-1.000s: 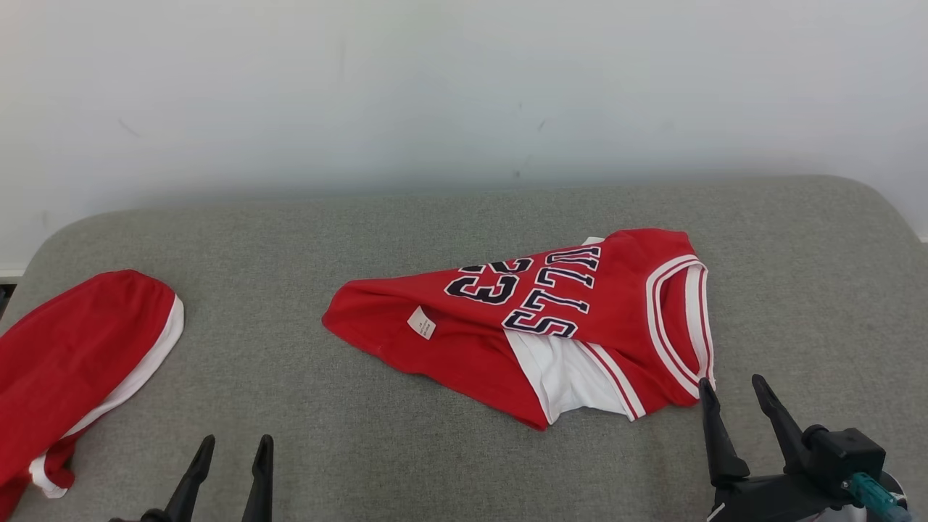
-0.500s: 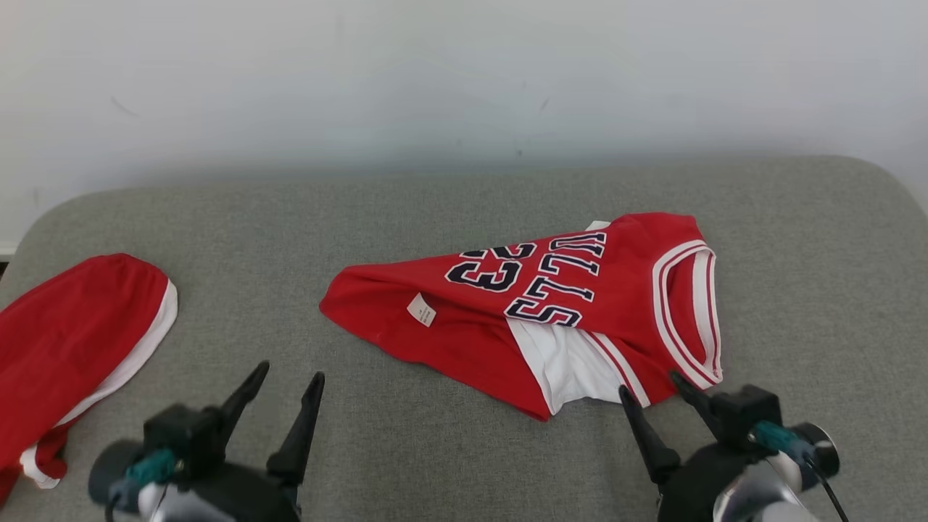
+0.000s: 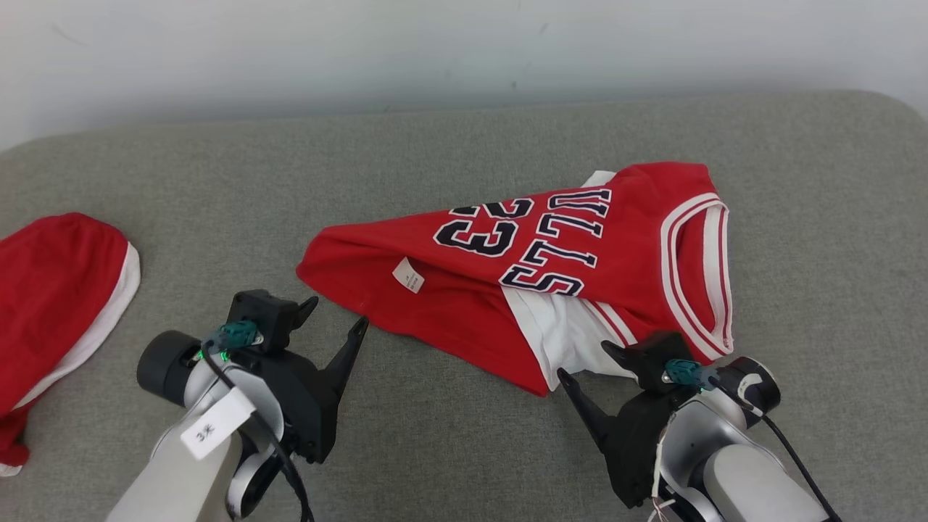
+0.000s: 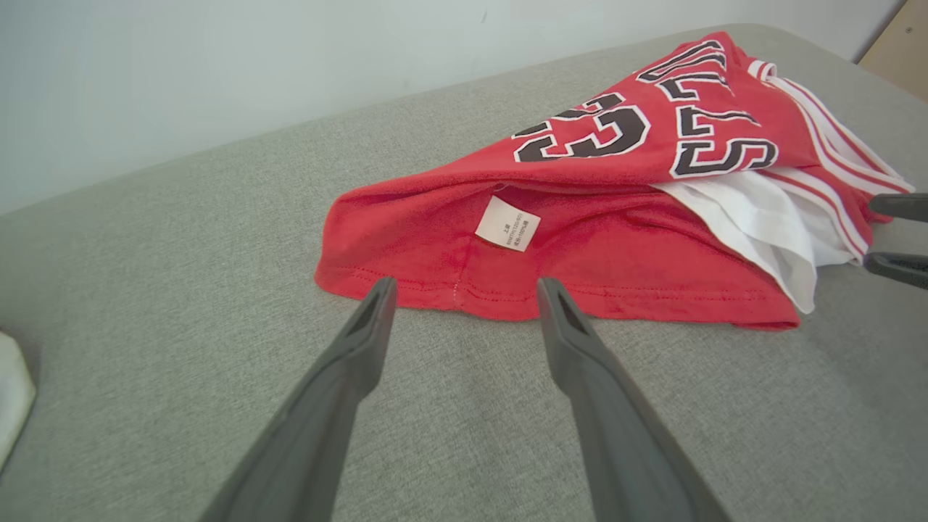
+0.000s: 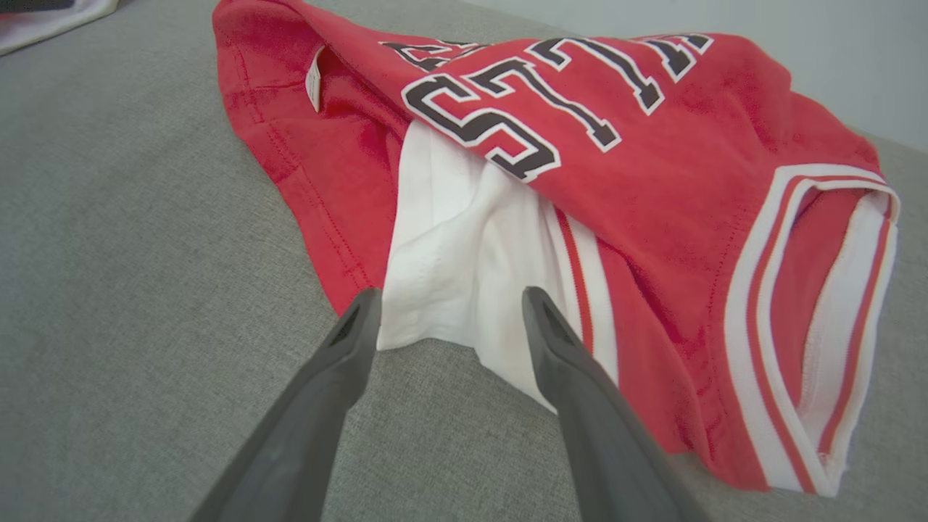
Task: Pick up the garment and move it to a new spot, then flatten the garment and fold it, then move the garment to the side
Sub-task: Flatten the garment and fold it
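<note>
Both arms are reaching further in than a second ago, and the head camera is tipping down, so the whole picture is sliding; the jersey [image 3: 631, 283] itself is not shifting on the cushion [image 3: 435, 167].

It is lying crumpled right of centre, with its long axis running across the robot's front, from a red hem corner on the left to the striped neckline [image 3: 696, 268] on the right. The left gripper [image 3: 336, 312] is hovering spread and holding nothing, just short of that hem corner. The right gripper [image 3: 583, 360] is also standing spread and empty, its tips reaching the near edge where the white lining [image 3: 558, 333] is poking out. Each arm is facing its own end, the right one looking slightly closer.

The left wrist view is showing the stitched hem [image 4: 464, 296] straight ahead between the fingers, the tag [image 4: 507, 223] just beyond, and the right arm's fingertips [image 4: 899, 206] at the far end. The right wrist view is showing the lining sitting between its fingers, cloth still loose. The head view is also showing a second red garment [image 3: 51, 290] well apart on the left.
</note>
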Controlling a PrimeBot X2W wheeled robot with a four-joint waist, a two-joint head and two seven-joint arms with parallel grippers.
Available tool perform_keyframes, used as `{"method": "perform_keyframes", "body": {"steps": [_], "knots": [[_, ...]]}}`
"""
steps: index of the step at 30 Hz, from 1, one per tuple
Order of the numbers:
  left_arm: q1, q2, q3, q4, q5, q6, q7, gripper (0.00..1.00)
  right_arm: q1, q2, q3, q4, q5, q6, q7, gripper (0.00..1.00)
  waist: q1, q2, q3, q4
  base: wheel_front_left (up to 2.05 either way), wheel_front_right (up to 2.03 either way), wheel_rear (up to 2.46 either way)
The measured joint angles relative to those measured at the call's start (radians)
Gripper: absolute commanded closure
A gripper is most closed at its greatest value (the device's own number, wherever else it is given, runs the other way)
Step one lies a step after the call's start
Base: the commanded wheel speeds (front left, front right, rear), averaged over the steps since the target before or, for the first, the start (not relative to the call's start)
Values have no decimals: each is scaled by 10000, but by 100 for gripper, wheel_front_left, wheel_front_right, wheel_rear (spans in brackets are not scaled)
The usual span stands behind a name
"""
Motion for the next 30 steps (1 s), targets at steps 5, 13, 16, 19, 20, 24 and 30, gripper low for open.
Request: {"method": "perform_keyframes", "body": {"steps": [5, 13, 16, 19, 20, 24, 30], "knots": [[-806, -349, -274, 669, 94, -115, 422, 0, -325, 211, 301, 0, -102, 90, 466, 0, 1, 1, 520, -127, 0, 0, 0], [-1784, -686, -562, 1977, 280, -261, 796, 0, -535, 320, 535, 123, -238, 98, 888, 0, 1, 1, 1227, -256, 0, 0, 0], [-1850, -727, -500, 2399, 282, -255, 838, 0, -537, 351, 558, 84, -280, 84, 918, 0, 0, 1, 1340, -261, 0, 0, 0], [-1908, -754, -479, 2600, 284, -251, 836, 0, -536, 360, 554, 59, -280, 82, 959, 0, -1, 0, 1356, -257, 0, 0, 0], [-1980, -761, -466, 2671, 284, -253, 834, 0, -536, 360, 554, 52, -280, 81, 963, 0, -1, 0, 1357, -257, 0, 0, 0], [-2217, -805, -380, 2974, 282, -259, 734, 0, -528, 360, 545, 17, -280, 67, 970, 0, -1, 0, 1347, -266, 0, 0, 0], [-2367, -905, -422, 3394, 280, -265, 646, 0, -516, 376, 612, -73, -280, 27, 1058, 6, -2, 0, 1341, -328, 0, 0, 0]]}}
